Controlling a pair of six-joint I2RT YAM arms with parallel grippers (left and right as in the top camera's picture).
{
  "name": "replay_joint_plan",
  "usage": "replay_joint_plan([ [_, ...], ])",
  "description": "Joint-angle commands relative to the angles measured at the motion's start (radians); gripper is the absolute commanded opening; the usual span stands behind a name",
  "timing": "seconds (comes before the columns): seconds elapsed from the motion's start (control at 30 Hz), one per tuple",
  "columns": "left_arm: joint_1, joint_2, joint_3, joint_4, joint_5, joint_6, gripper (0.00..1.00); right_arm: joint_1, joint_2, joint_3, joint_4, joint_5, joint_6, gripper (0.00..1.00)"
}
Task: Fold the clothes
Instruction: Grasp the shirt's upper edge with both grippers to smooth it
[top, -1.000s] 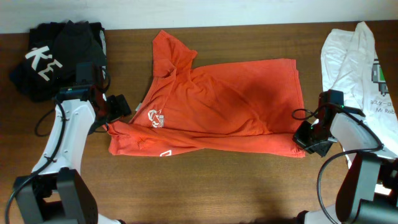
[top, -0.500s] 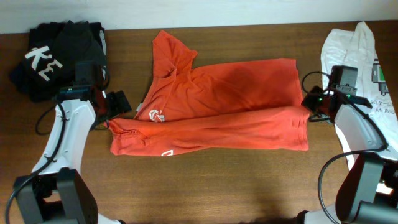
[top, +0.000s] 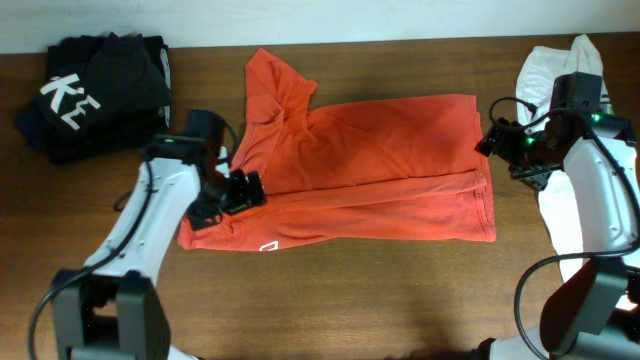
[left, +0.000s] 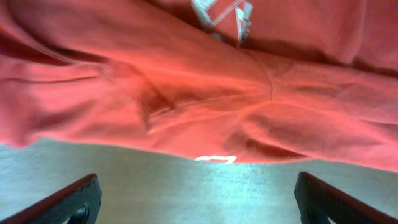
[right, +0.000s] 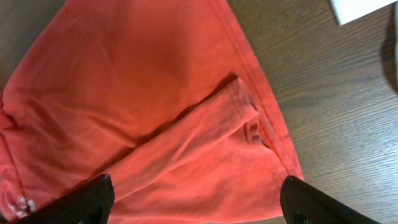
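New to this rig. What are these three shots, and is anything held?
Two robot arms with two-finger grippers work at a wooden table. The wide picture looks down from above. The other two come from a camera on each wrist, with that gripper's dark fingertips in the bottom corners. On the table are a red-orange T-shirt with its near edge folded over, black folded garments by the left arm, and a white T-shirt by the right. The left gripper and right gripper are at the shirt's two ends, both open, holding nothing.

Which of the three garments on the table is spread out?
The orange T-shirt in the middle; the black clothes and white T-shirt sit bunched at the sides.
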Motion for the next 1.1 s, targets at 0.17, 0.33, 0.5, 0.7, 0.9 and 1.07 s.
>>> replay_joint_plan([
  [0.17,-0.016,0.252,-0.034,0.13,-0.091,-0.177,0.99,0.008,0.0,-0.006,-0.022,0.098,-0.047,0.95],
  [0.33,-0.016,0.267,-0.034,0.157,-0.092,-0.172,0.73,0.008,0.005,-0.007,-0.026,0.097,-0.047,0.95],
  [0.5,-0.017,0.267,-0.025,0.19,-0.092,-0.171,0.01,0.008,0.006,-0.007,-0.026,0.097,-0.046,0.95],
  [0.7,-0.024,0.268,0.064,0.295,-0.092,-0.147,0.01,0.008,0.006,-0.007,-0.026,0.097,-0.046,0.95],
  [0.9,-0.049,0.272,0.064,0.548,-0.158,-0.139,0.05,0.008,0.006,-0.009,-0.029,0.097,-0.046,0.96],
  [1.07,-0.049,0.271,0.117,0.587,-0.239,0.034,0.99,0.008,0.006,-0.009,-0.06,0.097,-0.047,0.96],
])
